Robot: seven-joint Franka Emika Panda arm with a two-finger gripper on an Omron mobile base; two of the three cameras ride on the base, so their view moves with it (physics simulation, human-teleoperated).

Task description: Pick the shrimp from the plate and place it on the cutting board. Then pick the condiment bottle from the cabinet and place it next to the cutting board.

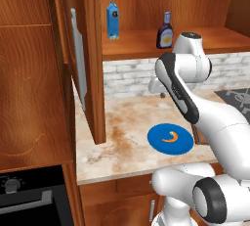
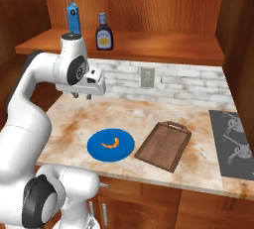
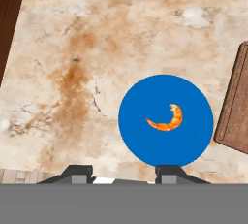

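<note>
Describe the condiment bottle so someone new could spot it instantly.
Look at the open shelf of the reddish-brown cabinet above the brick backsplash. Two items stand there side by side, apart: the condiment bottle is the right one in the right base view. It is dark and rounded with a narrow neck, pale cap and light label, unlike the blue rectangular carton beside it.

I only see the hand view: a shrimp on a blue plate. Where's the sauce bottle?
Observer: The condiment bottle stands up on the cabinet shelf, above the counter.
Operator: Is anything beside it?
Observer: A blue carton stands on the same shelf, apart from it.
Operator: Is the cutting board empty?
Observer: Yes, it's bare, and its small handle points toward the brick wall.
</note>
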